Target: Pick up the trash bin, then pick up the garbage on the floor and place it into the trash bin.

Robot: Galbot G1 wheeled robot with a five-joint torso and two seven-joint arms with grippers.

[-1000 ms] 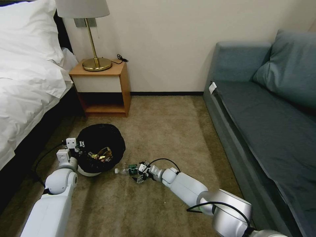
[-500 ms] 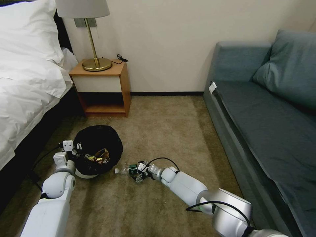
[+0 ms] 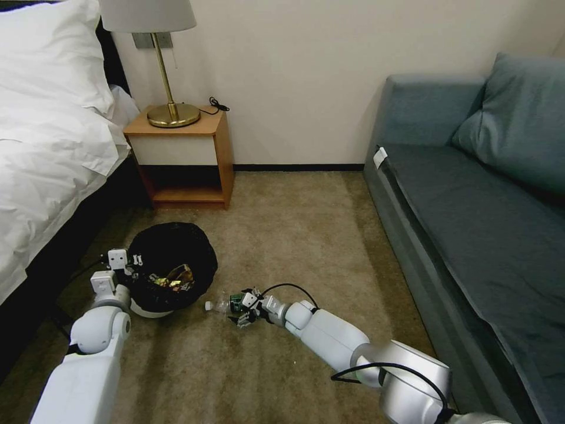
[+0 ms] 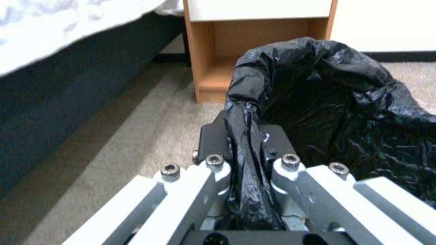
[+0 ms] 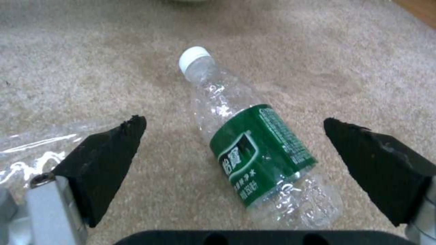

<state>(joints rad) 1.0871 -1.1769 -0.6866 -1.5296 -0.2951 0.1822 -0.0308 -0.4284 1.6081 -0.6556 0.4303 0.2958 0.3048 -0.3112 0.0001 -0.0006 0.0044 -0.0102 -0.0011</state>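
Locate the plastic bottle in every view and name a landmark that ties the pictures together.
Head view: the bottle lies on the carpet, between the trash bin and the right tool.
Left wrist view: not in it; the left tool is clamped on the bin's bag rim.
Right wrist view: centre, between the open fingers.
Shared landmark: the tan carpet.

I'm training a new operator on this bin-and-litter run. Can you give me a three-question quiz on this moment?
1. True or false: the left gripper is clamped on the trash bin liner.
2. What lies between the right gripper's open fingers? A) bottle B) lamp C) pillow
3. Fill in: the bottle lies on the ____.

Key: 1 true; 2 A; 3 carpet.
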